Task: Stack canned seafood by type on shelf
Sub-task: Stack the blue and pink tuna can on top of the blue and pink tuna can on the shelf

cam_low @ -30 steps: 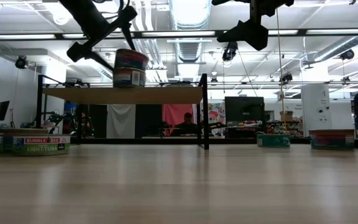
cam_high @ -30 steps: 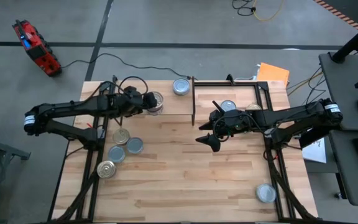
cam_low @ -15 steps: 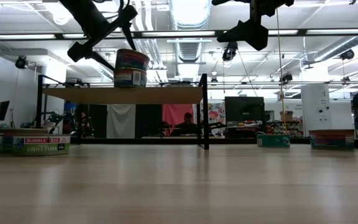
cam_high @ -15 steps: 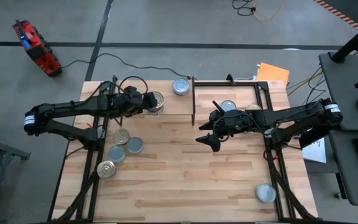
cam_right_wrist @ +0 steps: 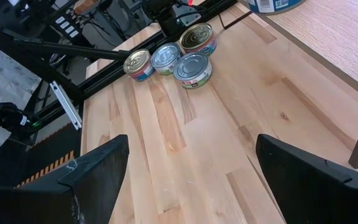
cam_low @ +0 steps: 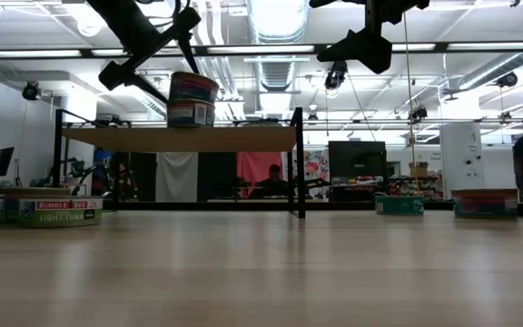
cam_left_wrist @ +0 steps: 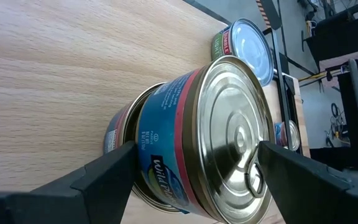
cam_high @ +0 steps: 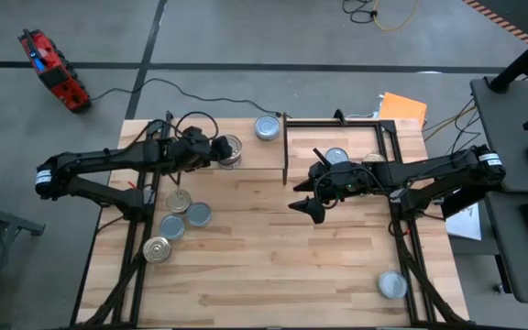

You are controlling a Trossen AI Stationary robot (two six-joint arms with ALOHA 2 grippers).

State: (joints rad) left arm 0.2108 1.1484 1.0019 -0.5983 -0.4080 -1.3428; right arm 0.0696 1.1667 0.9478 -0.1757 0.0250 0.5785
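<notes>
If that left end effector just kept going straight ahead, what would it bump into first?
The left end effector would most likely meet the stacked blue-labelled tin on the shelf; it sits between the open fingers already.

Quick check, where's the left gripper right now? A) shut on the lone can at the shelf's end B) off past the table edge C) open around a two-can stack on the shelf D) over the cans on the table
C: the left gripper has a finger on each side of the stack standing on the shelf.
</notes>
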